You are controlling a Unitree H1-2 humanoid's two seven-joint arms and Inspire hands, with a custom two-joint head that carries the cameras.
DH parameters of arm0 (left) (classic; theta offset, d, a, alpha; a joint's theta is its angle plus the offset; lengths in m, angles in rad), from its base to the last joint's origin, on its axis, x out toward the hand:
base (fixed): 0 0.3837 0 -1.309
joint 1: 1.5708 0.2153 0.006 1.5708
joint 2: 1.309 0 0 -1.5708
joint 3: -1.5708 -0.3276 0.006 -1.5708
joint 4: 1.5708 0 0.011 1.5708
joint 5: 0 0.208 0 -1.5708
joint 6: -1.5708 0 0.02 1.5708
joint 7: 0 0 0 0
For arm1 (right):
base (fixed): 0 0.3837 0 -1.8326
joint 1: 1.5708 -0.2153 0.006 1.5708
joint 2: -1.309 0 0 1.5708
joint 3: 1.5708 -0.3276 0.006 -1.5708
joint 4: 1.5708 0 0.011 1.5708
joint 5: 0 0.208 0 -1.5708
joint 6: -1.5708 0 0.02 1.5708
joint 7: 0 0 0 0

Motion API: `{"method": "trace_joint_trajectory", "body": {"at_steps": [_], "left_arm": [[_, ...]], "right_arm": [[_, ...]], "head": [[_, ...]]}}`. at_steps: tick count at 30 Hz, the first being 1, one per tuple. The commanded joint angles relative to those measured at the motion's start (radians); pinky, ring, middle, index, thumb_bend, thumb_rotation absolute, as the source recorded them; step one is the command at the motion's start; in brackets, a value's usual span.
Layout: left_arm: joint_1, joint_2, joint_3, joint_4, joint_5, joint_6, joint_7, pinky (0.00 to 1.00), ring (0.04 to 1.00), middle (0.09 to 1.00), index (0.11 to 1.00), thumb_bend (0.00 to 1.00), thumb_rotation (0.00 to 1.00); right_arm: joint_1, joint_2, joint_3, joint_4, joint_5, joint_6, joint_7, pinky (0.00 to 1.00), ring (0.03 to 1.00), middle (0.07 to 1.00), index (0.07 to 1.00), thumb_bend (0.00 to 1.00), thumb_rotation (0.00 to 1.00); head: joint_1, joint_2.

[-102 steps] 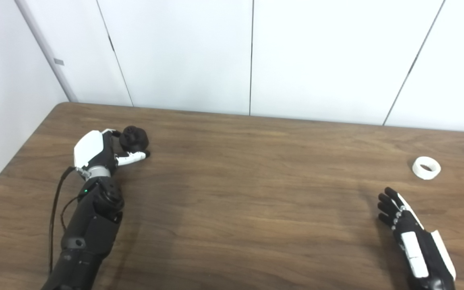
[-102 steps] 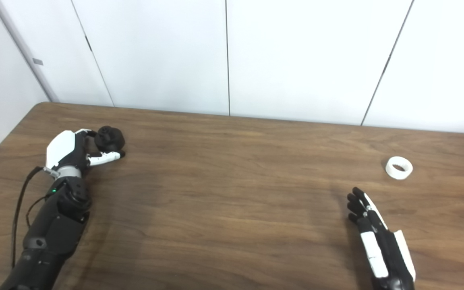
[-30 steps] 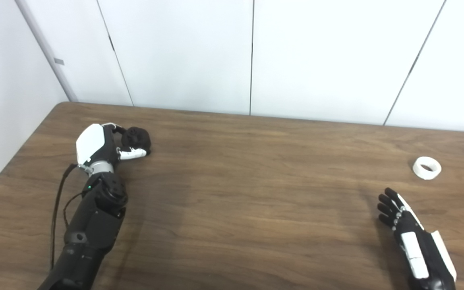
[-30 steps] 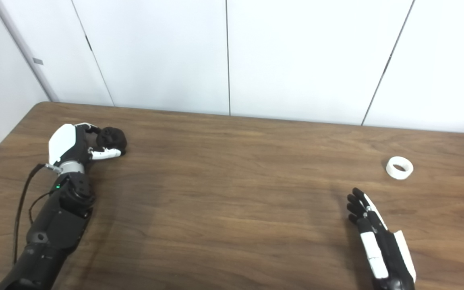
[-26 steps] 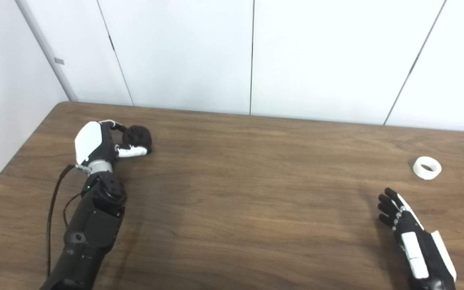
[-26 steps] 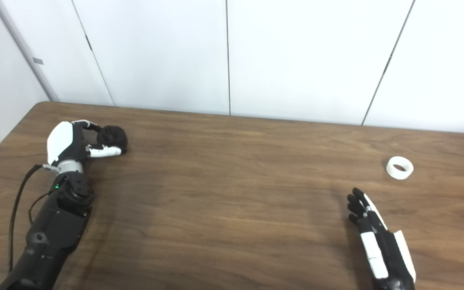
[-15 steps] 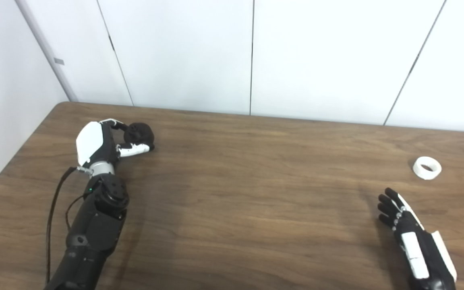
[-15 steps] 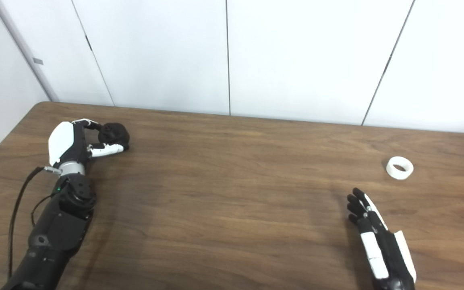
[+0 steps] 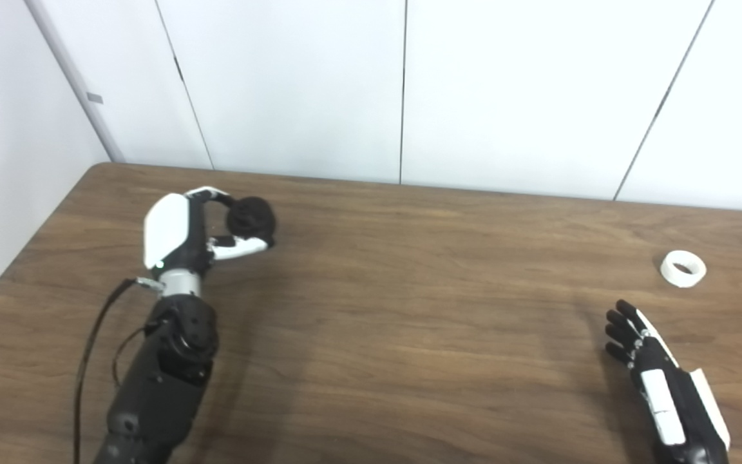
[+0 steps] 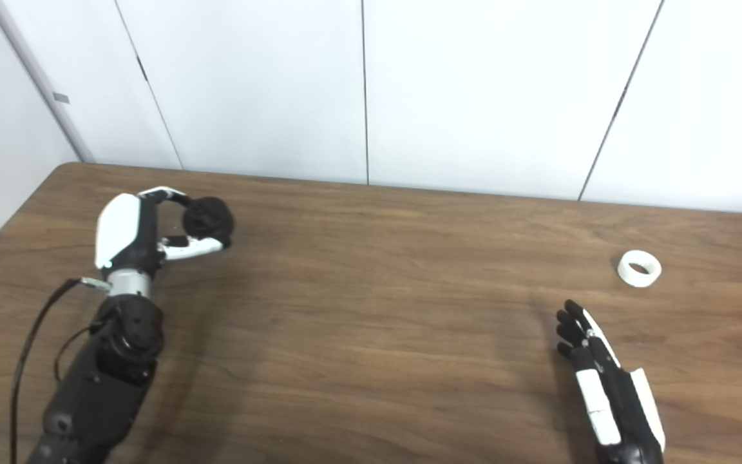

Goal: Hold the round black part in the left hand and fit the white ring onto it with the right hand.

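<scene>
My left hand (image 9: 181,237) is shut on the round black part (image 9: 252,219), pinched between thumb and fingers and held above the brown table (image 9: 409,309) at the left. The part also shows in the right eye view (image 10: 208,218). The white ring (image 9: 683,269) lies flat on the table at the far right. My right hand (image 9: 657,380) rests near the front right edge, palm side turned inward, fingers stretched out and empty, a hand's length short of the ring.
White wall panels (image 9: 403,90) stand close behind the table's far edge. A black cable (image 9: 91,341) hangs along my left forearm. The table's left edge (image 9: 17,258) runs near the left arm.
My left hand has lifted the black part off the table and carried it to the right, toward the middle. The right hand and the ring have not moved.
</scene>
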State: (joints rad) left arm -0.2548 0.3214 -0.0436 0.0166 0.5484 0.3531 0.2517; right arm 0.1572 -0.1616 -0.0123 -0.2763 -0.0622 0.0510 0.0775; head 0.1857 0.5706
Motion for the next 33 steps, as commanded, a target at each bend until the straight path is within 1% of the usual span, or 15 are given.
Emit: {"method": "trace_joint_trajectory", "body": {"at_steps": [1, 6, 10, 12, 13, 16, 19, 22, 24, 25, 29, 33], "left_arm": [[-0.010, 0.002, -0.010, -0.074, 0.034, 0.000, -0.012, 0.79, 0.842, 0.756, 0.486, 0.52, 0.04], [0.039, -0.038, -0.072, -0.183, 0.092, 0.018, -0.061, 0.80, 0.846, 0.759, 0.486, 0.52, 0.05], [0.073, -0.066, -0.111, -0.239, 0.113, 0.005, -0.098, 0.79, 0.845, 0.762, 0.486, 0.52, 0.05], [0.086, -0.079, -0.127, -0.264, 0.120, 0.003, -0.118, 0.80, 0.846, 0.764, 0.486, 0.52, 0.05], [0.090, -0.083, -0.133, -0.271, 0.125, 0.002, -0.126, 0.80, 0.842, 0.760, 0.485, 0.52, 0.05], [0.110, -0.102, -0.160, -0.292, 0.134, -0.016, -0.148, 0.87, 0.841, 0.759, 0.485, 0.52, 0.05], [0.142, -0.109, -0.208, -0.314, 0.162, -0.036, -0.171, 0.84, 0.843, 0.760, 0.486, 0.52, 0.05], [0.177, -0.123, -0.252, -0.331, 0.191, -0.061, -0.182, 0.93, 0.844, 0.753, 0.485, 0.52, 0.05], [0.199, -0.125, -0.278, -0.335, 0.207, -0.086, -0.187, 0.95, 0.840, 0.747, 0.485, 0.52, 0.05], [0.207, -0.125, -0.286, -0.336, 0.215, -0.094, -0.192, 0.96, 0.846, 0.750, 0.485, 0.52, 0.05], [0.246, -0.131, -0.331, -0.339, 0.259, -0.137, -0.212, 0.95, 0.838, 0.745, 0.484, 0.52, 0.05], [0.272, -0.138, -0.362, -0.332, 0.292, -0.159, -0.229, 0.94, 0.834, 0.747, 0.485, 0.52, 0.05]], "right_arm": [[-0.011, 0.006, 0.004, -0.032, -0.005, 0.010, -0.002, 0.86, 0.896, 0.907, 0.925, 0.62, 0.98], [-0.023, 0.008, -0.001, -0.043, -0.002, 0.024, -0.006, 0.87, 0.893, 0.906, 0.928, 0.62, 0.98], [-0.039, 0.013, -0.015, -0.056, 0.004, 0.035, -0.018, 0.87, 0.887, 0.904, 0.922, 0.66, 0.97], [-0.046, 0.016, -0.023, -0.067, 0.006, 0.049, -0.022, 0.87, 0.883, 0.901, 0.919, 0.66, 0.98], [-0.050, 0.018, -0.025, -0.072, 0.006, 0.056, -0.024, 0.87, 0.880, 0.897, 0.915, 0.64, 0.98], [-0.058, 0.021, -0.031, -0.086, 0.003, 0.072, -0.027, 0.87, 0.882, 0.898, 0.917, 0.62, 0.98], [-0.065, 0.029, -0.030, -0.110, -0.001, 0.095, -0.030, 0.88, 0.885, 0.903, 0.924, 0.61, 0.98], [-0.072, 0.044, -0.026, -0.134, -0.008, 0.119, -0.035, 0.88, 0.887, 0.908, 0.929, 0.59, 0.97], [-0.076, 0.051, -0.022, -0.145, -0.020, 0.130, -0.038, 0.88, 0.890, 0.910, 0.927, 0.58, 0.97], [-0.077, 0.053, -0.020, -0.149, -0.024, 0.134, -0.038, 0.89, 0.897, 0.913, 0.929, 0.58, 0.98], [-0.083, 0.068, -0.016, -0.176, -0.037, 0.160, -0.043, 0.91, 0.914, 0.919, 0.938, 0.56, 1.00], [-0.090, 0.078, -0.018, -0.201, -0.042, 0.189, -0.044, 0.93, 0.921, 0.925, 0.943, 0.54, 1.00]], "head": [[0.001, 0.000], [-0.020, 0.010], [-0.040, 0.019], [-0.058, 0.028], [-0.066, 0.032], [-0.085, 0.041], [-0.116, 0.058], [-0.137, 0.070], [-0.160, 0.083], [-0.160, 0.083], [-0.177, 0.096], [-0.192, 0.110]]}}
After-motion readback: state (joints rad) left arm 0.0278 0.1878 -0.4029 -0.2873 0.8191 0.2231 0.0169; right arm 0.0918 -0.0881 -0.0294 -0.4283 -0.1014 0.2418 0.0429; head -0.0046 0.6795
